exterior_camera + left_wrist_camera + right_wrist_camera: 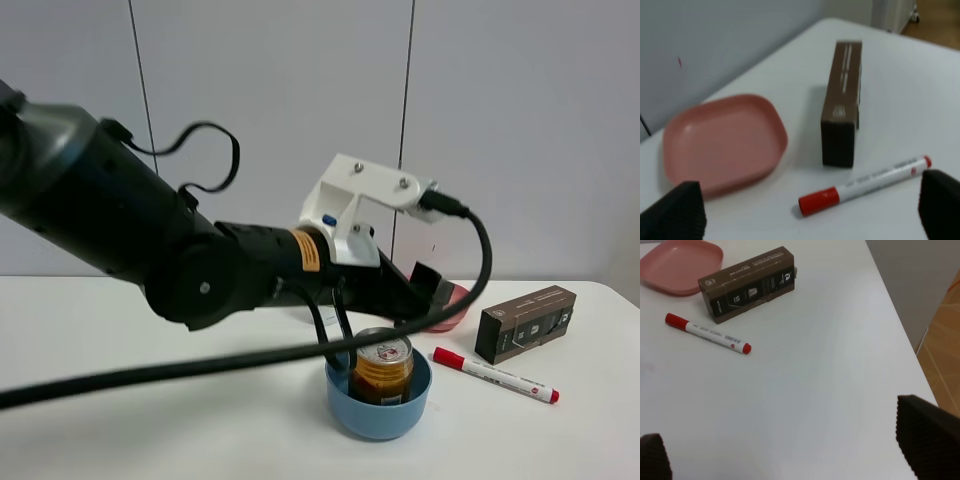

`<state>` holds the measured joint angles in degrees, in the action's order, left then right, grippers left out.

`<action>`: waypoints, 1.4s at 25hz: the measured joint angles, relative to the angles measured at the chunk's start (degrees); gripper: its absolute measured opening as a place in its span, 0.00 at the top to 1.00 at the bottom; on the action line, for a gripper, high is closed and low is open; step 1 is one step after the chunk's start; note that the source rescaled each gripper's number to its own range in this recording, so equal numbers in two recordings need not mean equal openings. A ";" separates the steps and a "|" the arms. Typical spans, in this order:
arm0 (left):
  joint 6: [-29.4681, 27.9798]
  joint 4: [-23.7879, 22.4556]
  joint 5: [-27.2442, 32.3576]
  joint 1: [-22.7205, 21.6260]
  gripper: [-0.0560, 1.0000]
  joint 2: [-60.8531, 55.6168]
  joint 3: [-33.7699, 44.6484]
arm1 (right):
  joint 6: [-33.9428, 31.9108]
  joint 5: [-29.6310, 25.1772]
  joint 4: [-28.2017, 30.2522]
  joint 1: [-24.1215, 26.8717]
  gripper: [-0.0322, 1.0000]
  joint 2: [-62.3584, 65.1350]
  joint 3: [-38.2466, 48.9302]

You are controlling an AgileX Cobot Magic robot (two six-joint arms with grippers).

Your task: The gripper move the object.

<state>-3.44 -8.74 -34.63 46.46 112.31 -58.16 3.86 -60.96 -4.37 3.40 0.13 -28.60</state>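
Left end effector (432, 290): jaws wide open, nothing held. Its wrist view shows a fingertip at each frame edge and nothing gripped between them. It sits past the can (382, 362), down by the pink plate (452, 303), so you're not on target yet. Right end effector (790, 450): also fully spread and empty, over bare tabletop (150, 440), well apart from everything.

The can stands upright inside the blue bowl (378, 415), pull tab up, just under the left arm. The black cable (200, 366) runs across in front of it. Neither wrist view shows the can.

Handling, my read: thin metal, rigid but dents if you over-squeeze. Smooth wall, so slippery. Can't tell full or empty, so plan for full. The bowl rim hides the lower half, so take it on the upper body below the top lip, jaws across the diameter. Lift straight up or the bowl likely drags along.

Count: one can, one blue bowl, one pink plate, one brown box (526, 322), one red-capped marker (495, 375). The box lies near the plate; the marker lies in front of the box, not touching.
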 joint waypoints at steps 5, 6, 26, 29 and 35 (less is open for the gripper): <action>0.00 1.30 9.55 0.00 0.37 -8.27 0.00 | 0.00 0.00 0.00 0.00 0.00 0.00 0.00; 0.00 1.84 11.67 0.00 0.37 -9.98 0.00 | 0.00 0.00 0.00 0.00 0.00 0.00 0.00; 7.38 -4.27 67.32 -2.06 0.37 -28.29 0.00 | 0.00 0.00 0.00 0.00 0.00 0.00 0.00; 7.62 -7.22 73.77 -5.64 0.37 -30.07 0.00 | 0.00 0.00 0.00 0.00 0.00 0.00 0.00; 7.68 -7.82 76.03 -15.78 0.37 -35.09 0.00 | 0.00 0.00 0.00 0.00 0.00 0.00 0.00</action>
<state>4.24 -16.56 41.40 30.68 77.22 -58.16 3.86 -60.96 -4.37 3.40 0.13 -28.60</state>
